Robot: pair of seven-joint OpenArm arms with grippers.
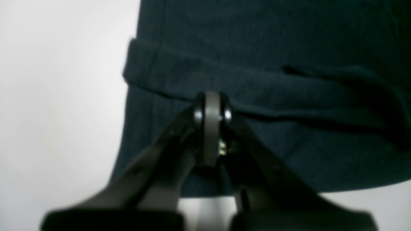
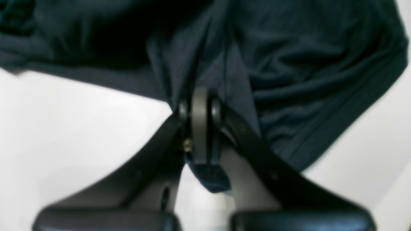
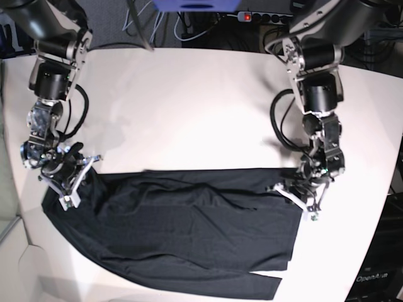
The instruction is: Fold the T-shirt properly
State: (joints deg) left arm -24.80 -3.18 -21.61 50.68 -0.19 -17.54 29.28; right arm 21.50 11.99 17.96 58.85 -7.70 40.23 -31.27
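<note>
T-shirt [image 3: 189, 226]: black, spread flat on white table [image 3: 189, 107], folded lengthwise, lower edge near the table's front rim. Left gripper [image 1: 210, 109]: jaws closed on a folded band of the T-shirt, at the right end in the base view. Right gripper [image 2: 199, 109]: jaws closed on a pinched corner of cloth, a tab hanging below the pads. Behind the table: cables and a power strip [image 3: 261, 16]. Both wrist views blurred; seams or cuffs probably there, hard to make out
</note>
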